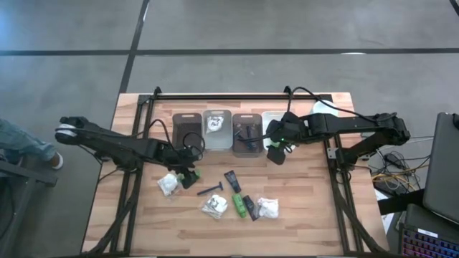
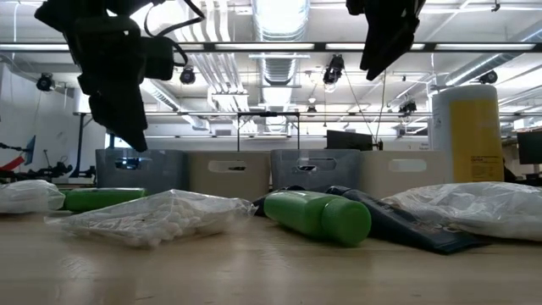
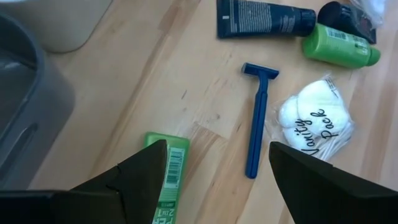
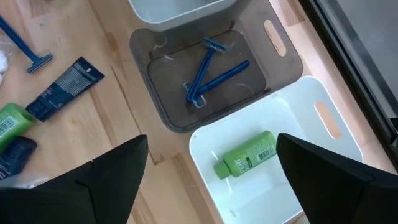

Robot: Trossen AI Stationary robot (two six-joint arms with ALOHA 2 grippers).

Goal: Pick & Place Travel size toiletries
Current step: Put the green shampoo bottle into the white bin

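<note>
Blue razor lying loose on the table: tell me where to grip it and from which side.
Grip the blue razor mid-handle, coming straight down from above. It lies flat on the table; the handle is long, thin and straight. Close across its width. Left gripper, open, is nearest; the cotton packet lies close alongside.

My wooden table [image 1: 301, 222] is carrying four bins [image 1: 224, 132] along its far edge. Nearer than the bins, green bottles [image 1: 237, 204], black tubes [image 1: 232, 180], a blue razor [image 1: 210, 190] and white packets [image 1: 268, 208] are lying scattered.
</note>
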